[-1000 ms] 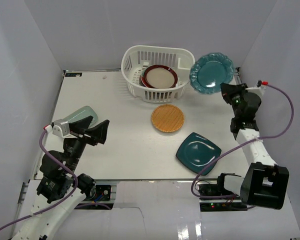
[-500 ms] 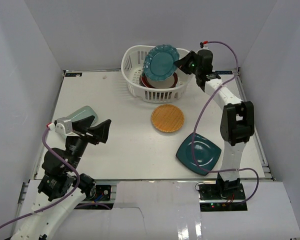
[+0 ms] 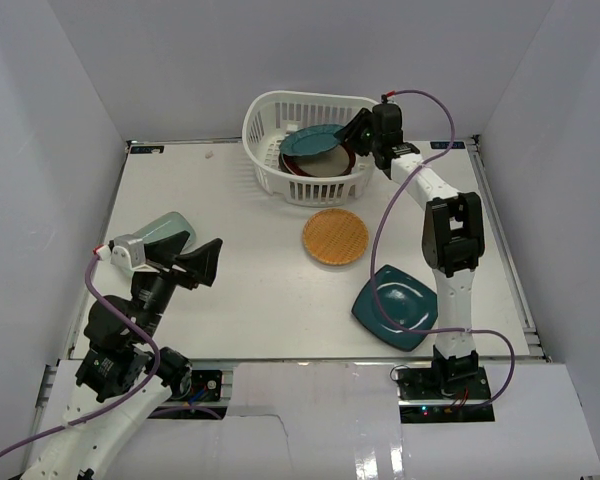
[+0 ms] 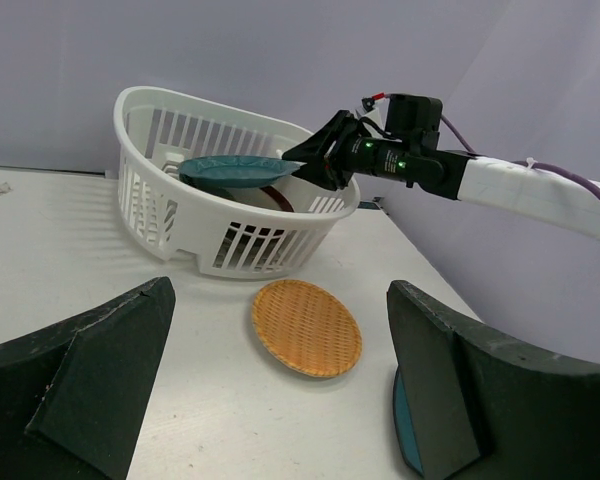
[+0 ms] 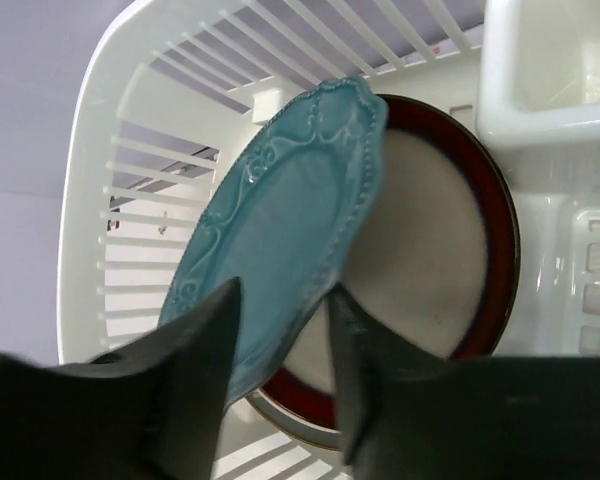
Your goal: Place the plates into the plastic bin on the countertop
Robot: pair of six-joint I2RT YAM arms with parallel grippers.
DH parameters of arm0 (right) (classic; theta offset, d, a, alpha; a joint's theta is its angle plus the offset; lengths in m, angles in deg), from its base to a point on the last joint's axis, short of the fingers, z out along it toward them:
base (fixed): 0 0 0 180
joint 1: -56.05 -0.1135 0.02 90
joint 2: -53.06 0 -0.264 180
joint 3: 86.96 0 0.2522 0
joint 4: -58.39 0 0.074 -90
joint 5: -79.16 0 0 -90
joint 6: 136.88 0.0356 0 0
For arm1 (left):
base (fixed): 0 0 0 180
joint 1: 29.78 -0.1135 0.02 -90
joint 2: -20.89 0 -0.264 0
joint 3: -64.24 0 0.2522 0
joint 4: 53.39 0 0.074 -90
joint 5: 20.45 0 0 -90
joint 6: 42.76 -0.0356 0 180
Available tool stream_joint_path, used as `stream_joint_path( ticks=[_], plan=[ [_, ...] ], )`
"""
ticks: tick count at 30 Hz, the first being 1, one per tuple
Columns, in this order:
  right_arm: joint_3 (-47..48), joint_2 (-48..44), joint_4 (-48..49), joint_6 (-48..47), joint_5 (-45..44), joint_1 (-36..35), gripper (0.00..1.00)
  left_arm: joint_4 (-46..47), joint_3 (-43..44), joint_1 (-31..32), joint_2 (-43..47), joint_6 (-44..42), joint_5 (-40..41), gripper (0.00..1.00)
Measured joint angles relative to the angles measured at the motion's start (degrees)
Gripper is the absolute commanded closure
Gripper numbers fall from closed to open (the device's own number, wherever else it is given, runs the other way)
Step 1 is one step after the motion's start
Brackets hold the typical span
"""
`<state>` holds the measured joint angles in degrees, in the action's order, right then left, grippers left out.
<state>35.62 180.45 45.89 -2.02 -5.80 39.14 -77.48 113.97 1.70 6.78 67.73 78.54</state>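
Observation:
The white plastic bin [image 3: 270,120] stands at the back of the countertop [image 3: 230,290]. My right gripper [image 3: 353,133] is opening at the rim of the teal scalloped plate [image 3: 310,140], letting it go nearly flat inside the bin, just above the red-rimmed beige plate [image 3: 322,163]. The right wrist view shows the teal scalloped plate [image 5: 280,210] between my fingers [image 5: 195,350], over the red-rimmed plate [image 5: 430,250]. My left gripper [image 3: 187,263] is open and empty at the front left. The orange woven plate [image 3: 335,236] and the dark teal square plate [image 3: 395,306] lie on the countertop. The pale green oblong plate [image 3: 162,228] is partly hidden behind my left gripper.
Pale grey walls close in the countertop on three sides. In the left wrist view the bin [image 4: 220,225] is ahead with the orange woven plate [image 4: 307,327] in front of it. My right arm [image 3: 445,235] stretches over the right side, above the square plate.
My right arm swung the teal scalloped plate from the back right corner leftwards over the bin, then lowered and flattened it above the red-rimmed plate. My left arm stayed still.

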Motion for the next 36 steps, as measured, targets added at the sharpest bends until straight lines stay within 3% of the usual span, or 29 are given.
stream_joint_path(
  ticks=[6,10,12,14,18,20,24,31,36],
  plan=[
    [0.5,0.0,-4.0,-3.9,-4.5,-0.4,0.15,0.0,0.0,0.0,0.0,0.0,0.0,0.02],
    [2.8,-0.3,-7.3,-8.1,-8.8,-0.5,0.03,0.0,0.0,0.0,0.0,0.0,0.0,0.02],
    [3.0,-1.2,-7.6,-10.0,-10.1,-0.8,0.02,0.0,0.0,0.0,0.0,0.0,0.0,0.02],
    [2.8,-2.5,-8.7,-12.4,-11.4,-1.2,0.04,0.0,0.0,0.0,0.0,0.0,0.0,0.02],
    [-4.5,-9.1,-7.9,-16.3,-12.2,-1.3,0.18,0.0,0.0,0.0,0.0,0.0,0.0,0.02],
    [-13.9,-16.0,-4.9,-18.0,-11.9,-1.3,0.3,0.0,0.0,0.0,0.0,0.0,0.0,0.02],
    [-32.4,-31.5,-1.6,-20.3,-11.1,-1.2,0.43,0.0,0.0,0.0,0.0,0.0,-0.1,0.02],
    [-56.8,-53.6,2.0,-21.1,-6.4,-0.4,0.46,0.0,-0.1,0.0,-0.2,0.4,-1.1,0.02],
    [-69.2,-62.3,1.0,-19.6,-1.1,2.2,0.49,0.5,0.2,0.2,-5.9,2.3,-6.4,0.02]
  ],
)
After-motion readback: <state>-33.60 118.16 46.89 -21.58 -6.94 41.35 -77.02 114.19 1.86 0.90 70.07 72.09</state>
